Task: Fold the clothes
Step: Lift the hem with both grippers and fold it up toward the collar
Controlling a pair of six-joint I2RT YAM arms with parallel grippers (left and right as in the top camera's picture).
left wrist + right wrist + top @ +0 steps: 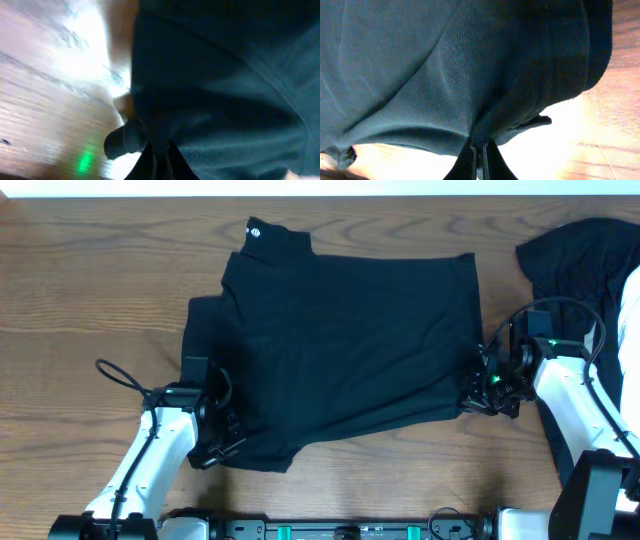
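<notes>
The black clothes [340, 345] lie spread on the wooden table, with a small round white logo [255, 231] at the far-left collar corner. My left gripper [222, 430] is shut on the garment's near-left edge. In the left wrist view the fingers [159, 157] pinch black fabric [225, 90]. My right gripper [480, 385] is shut on the garment's right edge. In the right wrist view the fingers [480, 155] pinch a fold of the fabric [450, 65], lifted a little off the table.
Another dark garment [580, 260] is heaped at the far right of the table, next to my right arm. A black cable [125, 375] loops out to the left of my left arm. Wood tabletop [90, 290] surrounds the garment.
</notes>
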